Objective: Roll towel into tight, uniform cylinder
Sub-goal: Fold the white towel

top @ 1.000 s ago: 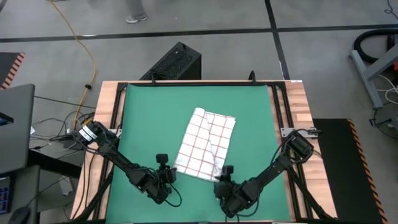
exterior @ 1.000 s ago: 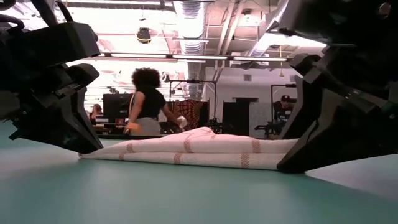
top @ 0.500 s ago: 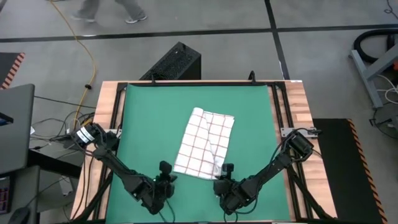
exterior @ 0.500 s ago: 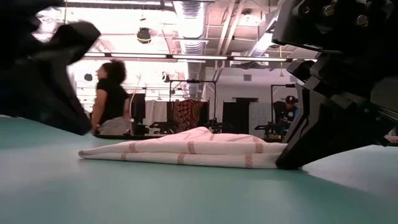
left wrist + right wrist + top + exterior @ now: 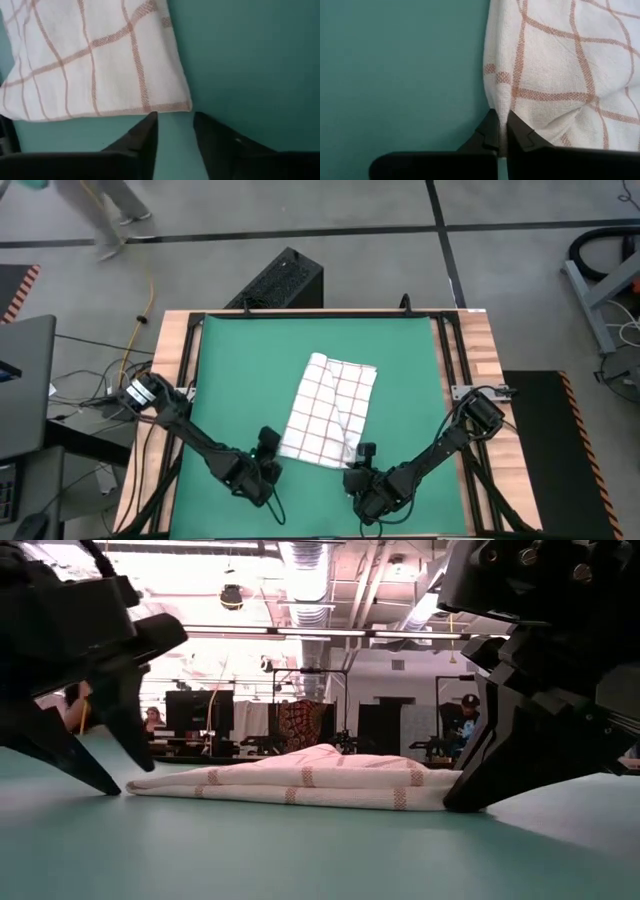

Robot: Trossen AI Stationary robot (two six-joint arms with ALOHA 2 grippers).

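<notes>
a white towel [image 5: 331, 412] with a thin red grid of checks lies folded flat near the middle of a green mat [image 5: 230, 370], its long side slanting away from the robot. it is not yet a roll; no cylinder shows anywhere.

the right gripper [image 5: 361, 459] sits at the near right corner of the towel, fingers pinched together on the hem there; the right wrist view shows cloth puckering between the two dark tips. the left gripper [image 5: 268, 442] rests just beside the near left corner, fingers spread apart, holding nothing, with the corner lying just ahead of the tips in the left wrist view.

this looks like the start of the task: taking hold of the near edge before the first turn. the next move likely calls for the left fingers to slide onto their corner and close, so that both corners lift evenly and curl over together; an uneven grip would probably give a skewed roll.

the cloth is soft woven cotton, layered, slightly humped in the middle when seen from table height, with a stitched hem. the mat is smooth and matte, framed by a wooden table [image 5: 487, 360].
</notes>
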